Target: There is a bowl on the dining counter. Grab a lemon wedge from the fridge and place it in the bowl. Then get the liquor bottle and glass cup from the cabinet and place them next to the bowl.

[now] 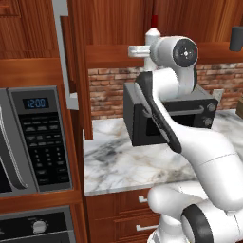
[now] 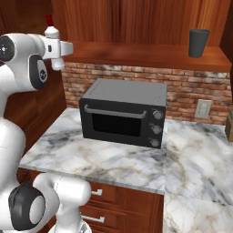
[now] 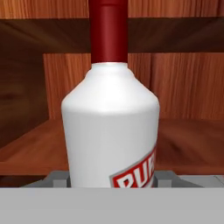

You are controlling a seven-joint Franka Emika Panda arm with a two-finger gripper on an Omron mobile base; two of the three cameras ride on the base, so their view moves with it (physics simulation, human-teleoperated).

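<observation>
Raised to shelf height, our gripper point(image 2: 57, 50) sits right at the liquor bottle point(image 3: 110, 127), which it holds upright in front of the wooden cabinet shelf point(image 3: 188, 144) directly ahead of the hand. Along the hand's own line of sight we see the white body with rounded shoulders, the dark red cap point(image 3: 108, 33) rising above it, and part of a red-and-white label low on the side. Grey finger parts show at either side of the bottle's middle, holding it.

From the left base camera we see the bottle point(image 1: 152, 37) held in the hand, its red cap poking up above the wrist. From the right base camera the bottle point(image 2: 52, 31) sticks out both above and below the gripper.

Well off to the hand's right on the shelf stands the dark glass cup point(image 2: 198, 43). Below the hand lies the marble wall counter point(image 2: 109, 161), with a black toaster oven point(image 2: 123, 112) on it against the brick backsplash point(image 2: 191, 88). Far left of the hand, in the left base camera, a built-in microwave point(image 1: 40, 137) shows its lit clock.
</observation>
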